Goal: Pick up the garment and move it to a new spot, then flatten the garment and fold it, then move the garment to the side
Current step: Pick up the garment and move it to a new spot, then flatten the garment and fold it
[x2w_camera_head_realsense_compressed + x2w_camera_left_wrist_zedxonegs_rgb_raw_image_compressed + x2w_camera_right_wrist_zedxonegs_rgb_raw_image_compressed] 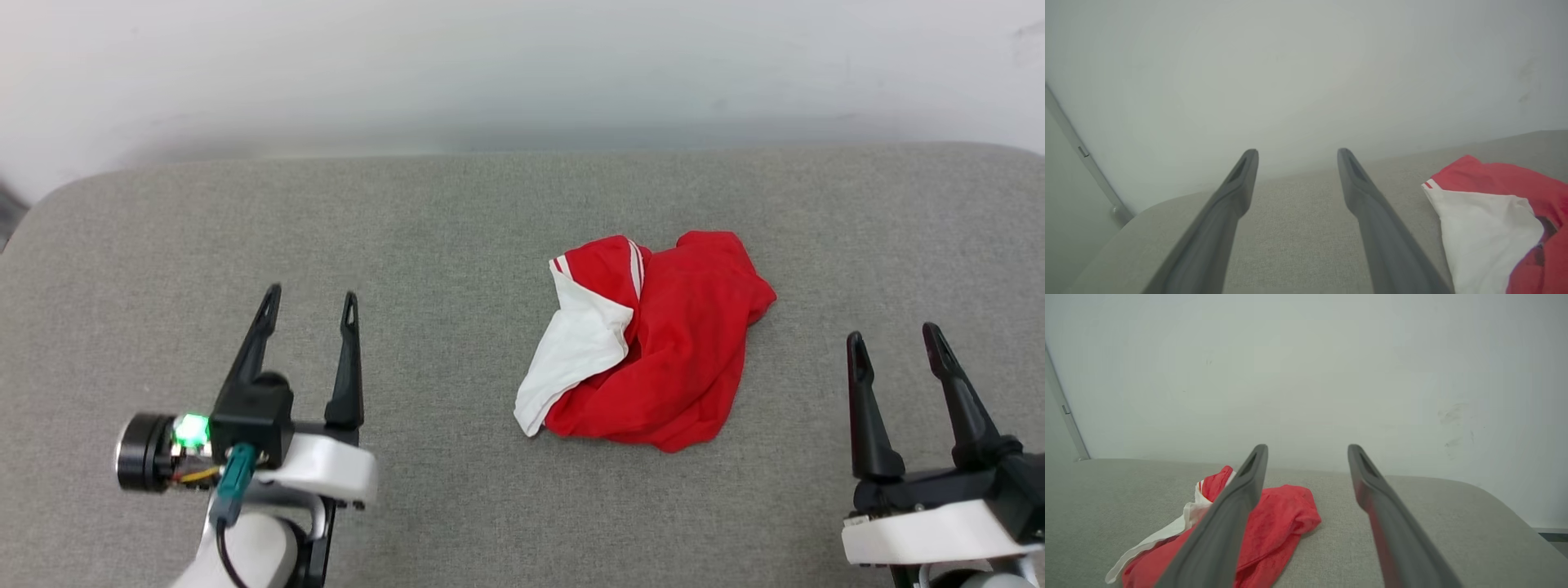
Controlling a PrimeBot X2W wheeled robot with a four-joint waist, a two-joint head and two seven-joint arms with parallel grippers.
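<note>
The garment (pixel 669 351) lies crumpled in a heap right of centre on the grey padded surface, red cloth with a white sleeve folded over its left side. The left wrist view has the garment (pixel 1486 228) at its right edge, and the right wrist view has the garment (pixel 1282 522) low and left, partly behind a finger. My left gripper (pixel 310 296) hovers open and empty well to the left of the heap. Over at the lower right, my right gripper (pixel 894 333) is open too, a little right of the cloth. Neither touches it. Any lettering is hidden in the folds.
The grey fabric surface (pixel 457 229) has rounded far corners and ends at a white wall (pixel 522 65). Bare surface stretches left of the garment and along the front. A pale door edge (pixel 1081 155) stands at the far left.
</note>
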